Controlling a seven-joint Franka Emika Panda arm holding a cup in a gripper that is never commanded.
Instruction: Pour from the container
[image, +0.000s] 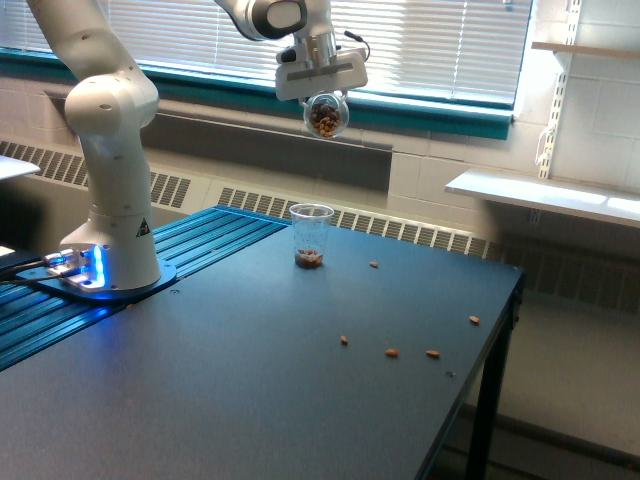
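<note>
**Container Held High Above Receiving Cup**

Window blinds (200, 30) and a teal sill (440, 115) form the backdrop behind a dark table (250, 400). The white Panda arm (110, 150) stands at the table's 9 o'clock side. Its gripper (322, 82) is clamped on the container (326, 115), a small rounded clear vessel with brown nut pieces visible through its wall, suspended well above the table. A clear plastic cup (311, 235) stands upright on the table at 6 o'clock from the container, nut pieces in its bottom. Loose nuts (391, 352) lie scattered at 4 o'clock from the cup.
</note>
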